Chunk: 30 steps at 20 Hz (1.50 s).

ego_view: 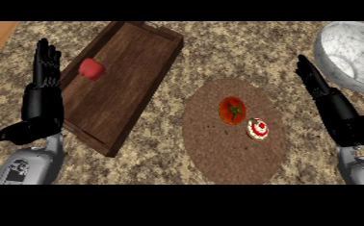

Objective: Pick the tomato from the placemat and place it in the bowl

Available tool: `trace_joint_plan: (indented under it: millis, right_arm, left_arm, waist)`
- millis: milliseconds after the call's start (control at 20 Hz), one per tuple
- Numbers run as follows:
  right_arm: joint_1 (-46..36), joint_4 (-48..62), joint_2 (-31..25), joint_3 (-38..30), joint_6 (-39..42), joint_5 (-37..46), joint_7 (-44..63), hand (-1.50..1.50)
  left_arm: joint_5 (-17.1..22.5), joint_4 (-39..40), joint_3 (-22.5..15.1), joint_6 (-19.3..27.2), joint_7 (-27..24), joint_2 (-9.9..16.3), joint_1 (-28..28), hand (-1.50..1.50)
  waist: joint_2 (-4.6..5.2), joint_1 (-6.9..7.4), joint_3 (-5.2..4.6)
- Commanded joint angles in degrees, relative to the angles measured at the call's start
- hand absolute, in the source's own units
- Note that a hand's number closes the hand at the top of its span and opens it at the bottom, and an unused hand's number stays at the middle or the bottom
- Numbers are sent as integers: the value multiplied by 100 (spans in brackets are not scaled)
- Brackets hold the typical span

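Red-orange round tomato with a green star-shaped stalk [232, 110] lying on the round brown woven placemat [213, 157], a little far of the mat's middle. Stalk turned up toward the view; outline a touch taller than wide, so long axis running near-to-far, though only slightly. Just beside it on the near-right, a small white-frosted cupcake with a red top [258, 129], close but apparently not touching.

Black right hand [320, 88] at the right edge, fingers straight and together, pointing far and a little left, holding nothing. Tomato well to the left of it and slightly nearer. Black left hand [44, 83] at the left edge, fingers straight and upright, resting, also empty. Between that hand and the mat, a dark rectangular wooden tray [135, 71] carrying a red bell pepper [92, 69]. Clearly the right hand the nearer of the two, with nothing in the way.

White marbled round bowl [343, 52] at the far right, partly cut off by the edge, just beyond the right hand's fingertips.

Pick not yet begun, by the look of things. Likely next: right hand swinging left and down over the tomato, approaching from the far-right side to stay off the cupcake, then a short carry back right and far to the bowl.
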Motion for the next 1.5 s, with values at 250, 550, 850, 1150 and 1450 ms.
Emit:
trace_joint_plan:
  millis: [250,550,850,1150,1450]
  right_arm:
    - [343,-1100,503,78,-1456,1220,-634,150]
    - [1419,-953,1620,604,-3289,2521,-1392,-150]
    - [1897,-1125,1180,1480,-3354,5078,271,-150]
    - [1976,-1827,1369,1307,-2054,6718,2620,-150]
    - [1399,-2418,2080,1949,200,7488,4671,-150]
  left_arm:
    - [1103,312,-1056,-1590,1035,-500,467,0]
    - [1436,377,-1278,-1838,1312,-791,505,0]
    - [1637,303,-1054,-2088,1532,-543,448,0]
    - [1573,208,-1063,-2066,1551,-494,503,0]
    - [1499,306,-1142,-2027,1583,-622,378,0]
  waist:
    - [-168,-354,68]
    - [-128,-188,83]
    - [-135,-117,48]
    - [-150,-123,17]
    - [-119,0,38]
